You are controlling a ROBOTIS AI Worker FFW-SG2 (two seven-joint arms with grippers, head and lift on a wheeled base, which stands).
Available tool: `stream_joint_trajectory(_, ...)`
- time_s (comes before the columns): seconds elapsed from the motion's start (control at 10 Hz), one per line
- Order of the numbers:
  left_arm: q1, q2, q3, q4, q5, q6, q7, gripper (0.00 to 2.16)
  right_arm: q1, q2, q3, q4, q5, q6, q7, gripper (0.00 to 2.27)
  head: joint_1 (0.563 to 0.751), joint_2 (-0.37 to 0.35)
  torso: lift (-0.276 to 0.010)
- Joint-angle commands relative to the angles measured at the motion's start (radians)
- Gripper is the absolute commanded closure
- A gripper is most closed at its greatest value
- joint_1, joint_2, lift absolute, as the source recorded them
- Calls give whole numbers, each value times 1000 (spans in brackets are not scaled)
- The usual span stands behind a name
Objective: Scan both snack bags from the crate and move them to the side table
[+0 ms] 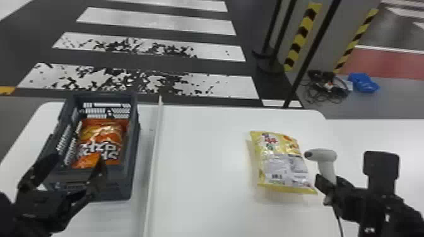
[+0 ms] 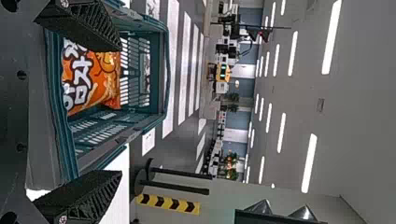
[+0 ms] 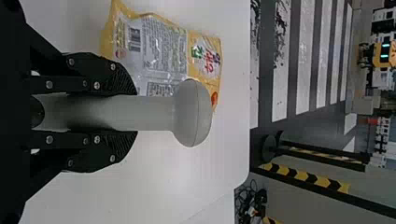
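While your left gripper (image 1: 78,157) is at the near end of the dark crate (image 1: 128,176), its two ridged black fingers (image 2: 86,196) stand wide apart with nothing between them; you cannot tell from here whether either one touches the crate. The orange snack bag (image 1: 101,141) lies inside that crate, its large lettering facing up, with slotted walls around it. Over on your right, the right gripper (image 1: 328,186) is closed around the handle of the pale grey scanner (image 1: 321,155), and in the right wrist view you can see a finger pressed to each side of that handle. The scanner's head points left, toward the yellow snack bag (image 1: 284,164), and a thin dark cable (image 1: 339,224) hangs below the handle. That yellow bag rests on the white table (image 1: 205,151), just beside the scanner, its barcode and printed panels turned up to you; whether scanner and bag touch, you cannot tell. Between the crate and the yellow bag, a narrow raised white strip (image 1: 153,151) runs away from you. Farther right you have another white surface (image 1: 378,135), and on the floor past it a tangle of cables (image 1: 329,88) lies near a blue item (image 1: 364,83).
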Motion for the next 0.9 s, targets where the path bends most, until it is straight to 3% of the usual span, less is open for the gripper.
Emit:
stream_joint_trajectory(0.0, 0, -1, -1, 0, 0, 0, -1, 60, -23, -22, -72, 81, -36, -99, 0, 2240, 695, -200, -99)
stream_joint_trajectory(0.3, 2, -1, 1, 0, 0, 0, -1, 60, -87, -71, -138, 291, -68, -252, 25, 2240, 695, -294, -99)
stream_joint_trajectory(0.6, 2, -1, 1, 3, 0, 3, -1, 60, -149, -129, -136, 481, -70, -366, 43, 2240, 695, -325, -99)
stream_joint_trajectory(0.8, 0, 0, 1, 3, 0, 3, -3, 60, -192, -145, -127, 588, -70, -430, 55, 2240, 695, -337, -99)
